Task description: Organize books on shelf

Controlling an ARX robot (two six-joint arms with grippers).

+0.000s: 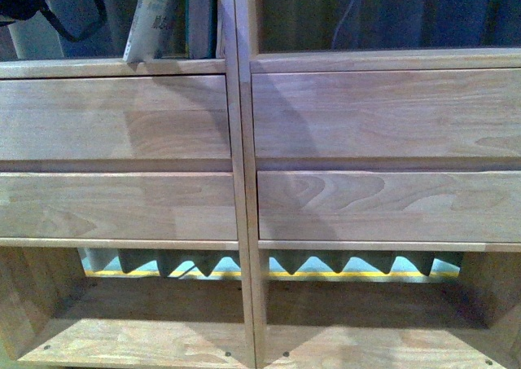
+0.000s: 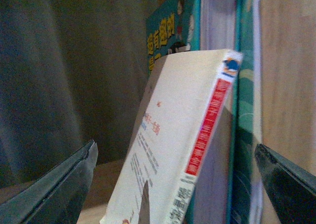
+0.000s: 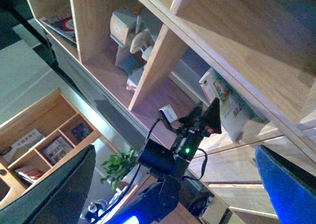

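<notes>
White book [image 1: 155,19] sits in the shelf's [image 1: 240,182] left column, in the compartment just above the drawers [image 1: 114,116]. It is tilted, its top leaning right onto the upright teal books [image 2: 244,135] by the divider. Left gripper [image 2: 175,150] straddles the white book, jaws wide apart, not touching it. Right gripper [image 3: 175,152] is well back from the shelf, jaws spread, empty.

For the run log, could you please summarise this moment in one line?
left gripper: open, straddling leaning white paperback | teal books: upright beside it | right gripper: open, empty, back from shelf
</notes>
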